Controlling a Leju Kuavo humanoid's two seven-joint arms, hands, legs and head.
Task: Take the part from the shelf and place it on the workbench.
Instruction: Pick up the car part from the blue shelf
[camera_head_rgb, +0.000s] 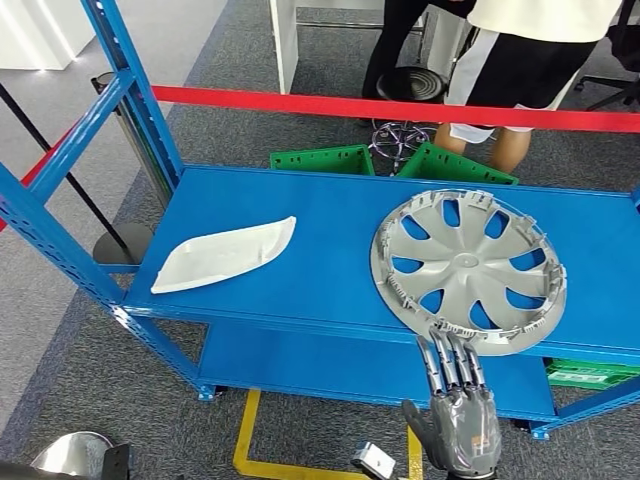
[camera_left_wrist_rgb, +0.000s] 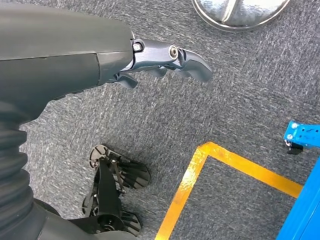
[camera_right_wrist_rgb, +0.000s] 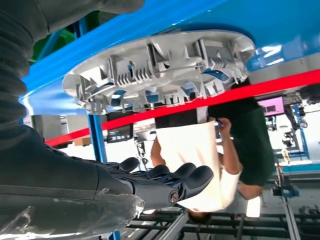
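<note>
A grey wheel cover (camera_head_rgb: 468, 262) lies flat on the right of the blue shelf (camera_head_rgb: 332, 250), its near rim over the shelf's front edge. My right hand (camera_head_rgb: 456, 410) is just in front of and below that rim, fingers straight and pointing at it, holding nothing. The right wrist view shows the wheel cover (camera_right_wrist_rgb: 158, 70) close beyond my fingers (camera_right_wrist_rgb: 170, 180), with a gap between them. A white curved part (camera_head_rgb: 226, 255) lies on the shelf's left. My left hand (camera_left_wrist_rgb: 166, 57) hangs over the grey floor with nothing in it.
Red barrier tape (camera_head_rgb: 377, 105) runs behind the shelf, and a person (camera_head_rgb: 521, 60) stands beyond it. Green crates (camera_head_rgb: 324, 160) sit on the floor behind. Blue uprights (camera_head_rgb: 128, 90) frame the shelf's left side. Yellow floor tape (camera_head_rgb: 245, 430) marks the carpet below.
</note>
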